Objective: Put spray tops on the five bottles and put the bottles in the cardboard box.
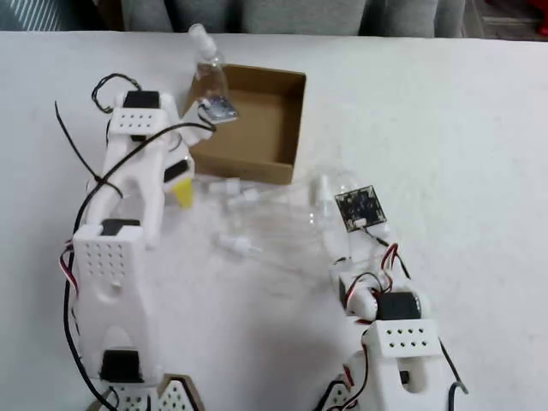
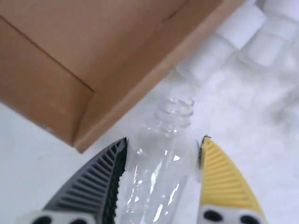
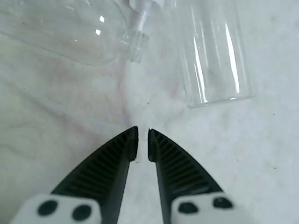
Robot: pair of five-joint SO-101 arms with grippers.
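Right gripper (image 3: 141,140) pinched together, empty, over table (image 3: 233,163), loose bottles (image 3: 70,28) just ahead (one uncapped). Left gripper (image 2: 161,149) clamps open-neck bottle (image 2: 177,114) beside the near wall of the box (image 2: 70,56). Capped bottle (image 1: 205,58) upright at box's far corner

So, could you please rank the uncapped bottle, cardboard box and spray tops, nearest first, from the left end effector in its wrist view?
1. Uncapped bottle: between the left end effector's fingers.
2. Cardboard box: beside the grey finger.
3. Spray tops: beyond the bottle's mouth.
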